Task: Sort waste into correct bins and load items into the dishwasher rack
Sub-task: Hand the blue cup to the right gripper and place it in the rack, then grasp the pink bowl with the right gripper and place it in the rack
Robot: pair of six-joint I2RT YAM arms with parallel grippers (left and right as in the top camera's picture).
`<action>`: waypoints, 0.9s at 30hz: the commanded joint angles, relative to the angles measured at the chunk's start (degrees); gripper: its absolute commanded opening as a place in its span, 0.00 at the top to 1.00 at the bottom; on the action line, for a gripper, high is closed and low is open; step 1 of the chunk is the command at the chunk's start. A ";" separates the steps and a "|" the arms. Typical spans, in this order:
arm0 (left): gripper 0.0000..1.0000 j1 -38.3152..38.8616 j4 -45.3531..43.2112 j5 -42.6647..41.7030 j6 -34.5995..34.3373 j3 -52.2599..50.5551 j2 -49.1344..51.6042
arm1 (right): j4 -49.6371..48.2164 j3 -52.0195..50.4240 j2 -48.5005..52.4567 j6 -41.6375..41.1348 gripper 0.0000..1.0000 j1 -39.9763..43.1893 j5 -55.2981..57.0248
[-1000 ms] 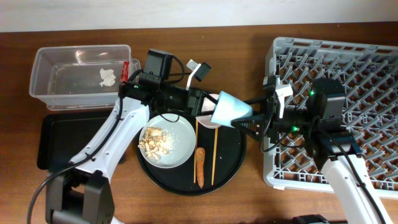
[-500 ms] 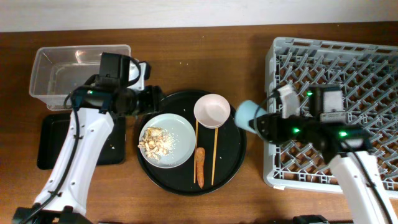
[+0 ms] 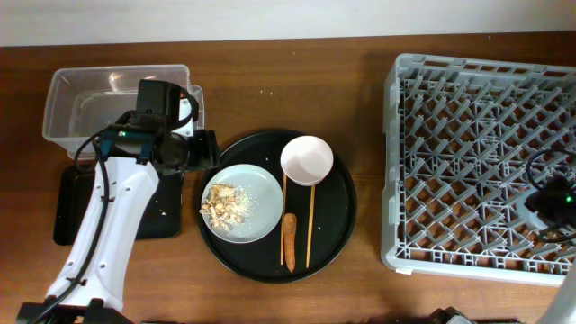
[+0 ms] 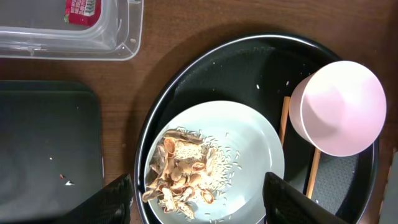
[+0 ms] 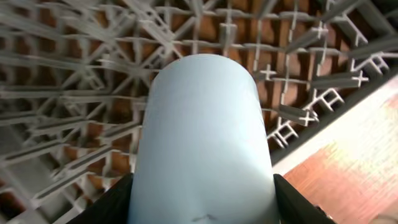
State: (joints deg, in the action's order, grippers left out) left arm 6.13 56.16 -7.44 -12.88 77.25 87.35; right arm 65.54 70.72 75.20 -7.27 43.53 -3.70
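My left gripper (image 4: 202, 205) hangs open and empty above the pale grey plate (image 4: 249, 143) of beige food scraps (image 4: 180, 171). A red wrapper (image 4: 81, 9) lies in the clear tub (image 3: 90, 108); the shallow black tray (image 3: 76, 207) sits in front of it. The white bowl (image 3: 307, 160) and a carrot-like piece (image 3: 289, 241) rest on the round tray. In the right wrist view my right gripper (image 5: 202, 208) is shut on the light-blue cup (image 5: 202, 124), held over the grey dishwasher rack (image 3: 477, 162). The cup is partly hidden in the overhead view.
The large round black tray (image 3: 337, 225) holds the plate, the bowl and two wooden chopsticks (image 3: 310, 225). My left arm (image 3: 117, 225) crosses over the shallow black tray. Only part of the right arm (image 3: 553, 207) shows, at the rack's right edge.
The left gripper let go of the cup, leaving it in the right gripper, and drew back to the left. The right arm carried the cup rightward from the tray to over the rack.
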 commanded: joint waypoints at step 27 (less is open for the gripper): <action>0.17 -0.31 3.10 1.51 0.98 0.48 -0.92 | -11.52 16.35 23.54 -2.56 0.19 -59.43 -6.32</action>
State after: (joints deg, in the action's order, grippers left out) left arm 6.13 59.24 -6.37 -12.62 77.25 87.33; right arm 55.59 86.52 93.56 -3.88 -11.77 -16.19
